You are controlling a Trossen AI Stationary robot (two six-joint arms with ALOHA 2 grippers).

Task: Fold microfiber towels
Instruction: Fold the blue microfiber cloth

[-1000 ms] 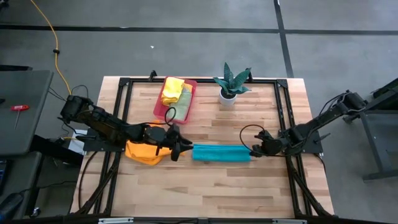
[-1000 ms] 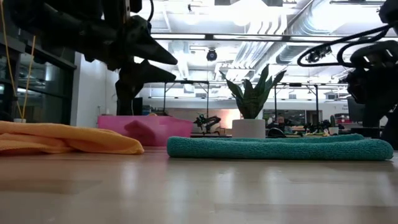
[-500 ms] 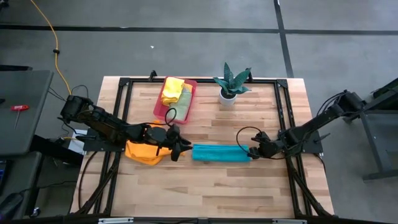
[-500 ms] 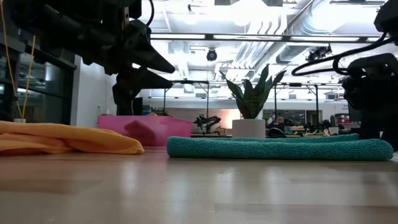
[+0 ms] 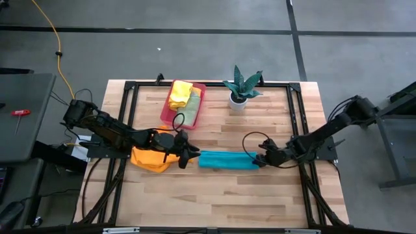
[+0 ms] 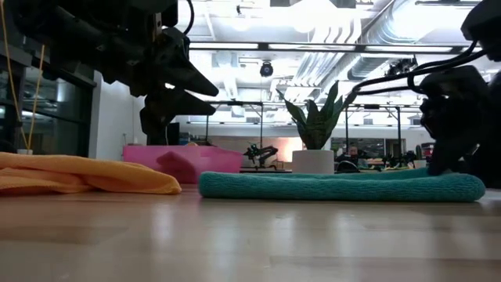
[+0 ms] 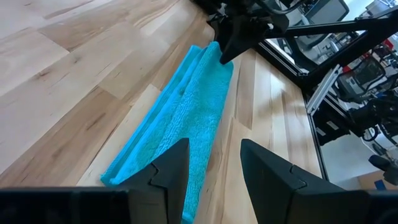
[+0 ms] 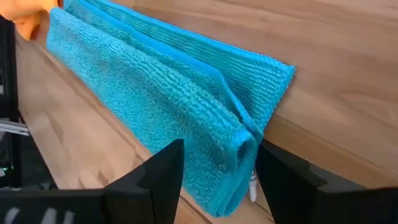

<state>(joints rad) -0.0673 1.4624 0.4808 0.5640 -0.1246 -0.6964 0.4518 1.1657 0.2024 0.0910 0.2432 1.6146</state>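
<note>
- From my remote station I see the teal towel (image 5: 225, 160) lying folded into a long narrow strip near the middle of the wooden surface (image 5: 260, 195), between the two arms.
- My right claw (image 5: 259, 159) sits low at the strip's right end, its fingers (image 8: 155, 171) parted either side of the folded edge; I cannot tell whether they touch the cloth, and they grip nothing.
- My left claw (image 5: 192, 156) hovers just beside the strip's left end, clear of the surface in the low view, fingers (image 7: 168, 174) partly spread and empty.
- The orange towel (image 5: 151, 159) lies crumpled under the left arm, left of the teal one.
- A yellow towel (image 5: 180, 93) and a light green towel (image 5: 191, 101) rest in the pink tray (image 5: 170, 118) at the far side, beside a potted plant (image 5: 242, 86).
</note>
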